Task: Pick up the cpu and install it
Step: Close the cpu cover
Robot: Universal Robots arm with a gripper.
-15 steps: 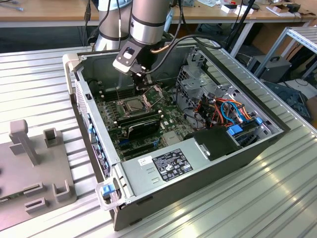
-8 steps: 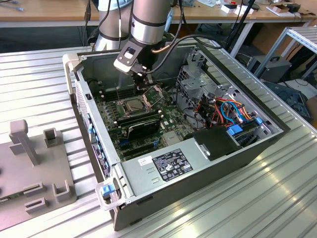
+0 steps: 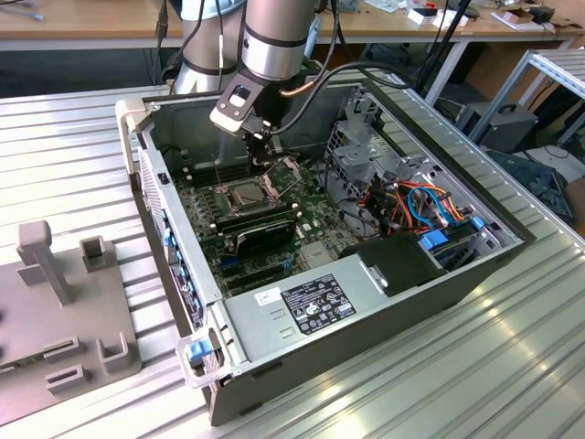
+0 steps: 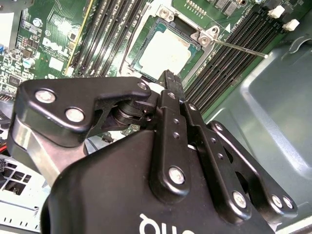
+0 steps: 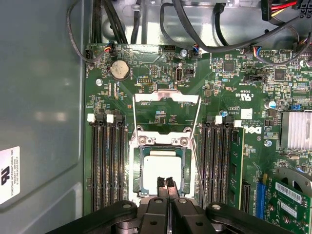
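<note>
The cpu is a silver-grey square lying flat inside the socket on the green motherboard. It also appears in the second wrist view, cpu, and in the exterior view, cpu. The socket's hinged metal bracket stands open behind it, and a thin lever rod sticks out beside it. My gripper hangs just above the cpu's near edge, its black fingers pressed together with nothing between them. In the exterior view the gripper is inside the open computer case.
Memory slots flank the socket, and a long black module lies beside it. A metal drive cage, coloured cables and a grey power supply fill the case on the exterior view's right. A grey fixture sits outside.
</note>
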